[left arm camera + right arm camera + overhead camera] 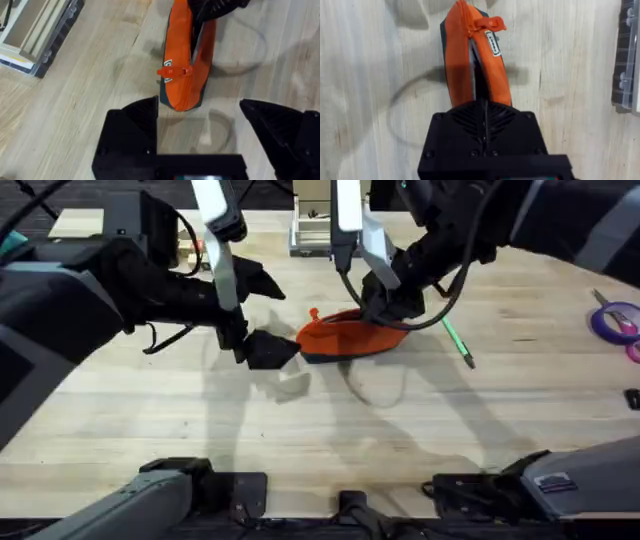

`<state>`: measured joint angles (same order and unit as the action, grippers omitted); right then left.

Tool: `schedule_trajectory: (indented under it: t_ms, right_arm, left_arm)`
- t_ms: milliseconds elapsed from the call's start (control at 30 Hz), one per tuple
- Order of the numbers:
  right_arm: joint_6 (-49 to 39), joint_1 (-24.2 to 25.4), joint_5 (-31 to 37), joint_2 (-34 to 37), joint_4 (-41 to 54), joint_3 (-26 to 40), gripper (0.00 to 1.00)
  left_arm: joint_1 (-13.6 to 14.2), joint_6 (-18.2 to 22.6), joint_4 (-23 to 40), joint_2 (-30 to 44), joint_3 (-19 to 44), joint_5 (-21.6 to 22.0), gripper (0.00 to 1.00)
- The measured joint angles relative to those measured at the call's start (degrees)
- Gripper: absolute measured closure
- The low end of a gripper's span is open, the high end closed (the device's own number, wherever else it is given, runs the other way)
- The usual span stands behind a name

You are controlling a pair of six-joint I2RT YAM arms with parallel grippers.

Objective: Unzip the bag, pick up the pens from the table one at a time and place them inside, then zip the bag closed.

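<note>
Now, by parts, all placed against the bag:

Bag (345, 338): orange pouch with a dark bottom strip, lying on the bench (150, 420) near its middle; zipper partly open along the top, gap visible in the right wrist view (475, 65); orange pull sticking out at the closed end (175, 71).

Right hand (385, 305): on the bag's end away from the pull; black fingers closed together at the zipper's opening, seen from its own camera (482, 117).

Left hand (262, 348): just beside the bag's pull end, not touching it; fingers spread wide, bare bench between them (197, 135).

Green pen (458, 342): on the bench just beyond the bag's far end from the left hand, past the right hand, lying at a slant.

Scissors (615, 318): purple handles, well apart from the bag, near the bench edge on the green pen's side.

Grey tray (37, 35): at the back of the bench, apart from the bag, on the left hand's side.
</note>
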<state>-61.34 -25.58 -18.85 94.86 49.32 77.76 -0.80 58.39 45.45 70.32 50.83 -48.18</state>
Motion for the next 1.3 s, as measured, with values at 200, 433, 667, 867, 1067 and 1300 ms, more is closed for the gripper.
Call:
schedule_trajectory:
  t_ms: [200, 433, 667, 867, 1067, 1300]
  right_arm:
    - [0.0, 0.0, 0.0, 2.2, -2.4, 0.0, 0.97]
    - [0.0, 0.0, 0.0, 6.9, -2.8, 0.0, 0.97]
    - [0.0, 0.0, 0.0, 7.6, -2.1, 0.0, 0.971]
    - [-0.1, 0.0, 0.0, 7.6, -1.7, 0.0, 0.411]
    - [-0.3, 0.0, 0.0, 7.6, -1.4, 0.0, 0.005]
    - [-0.3, 0.0, 0.0, 7.6, -1.4, 0.0, 0.005]
  left_arm:
    - [0.0, 0.0, 0.0, 0.0, 0.0, 0.0, 0.007]
    - [0.0, 0.0, 0.0, 0.0, 0.0, 0.0, 0.007]
    - [0.0, 0.0, 0.0, 0.0, 0.0, 0.0, 0.007]
    - [0.0, 0.0, 0.0, 0.0, 0.0, 0.0, 0.007]
    - [0.0, 0.0, 0.0, 0.0, 0.0, 0.0, 0.008]
    - [0.0, 0.0, 0.0, 0.0, 0.0, 0.0, 0.008]
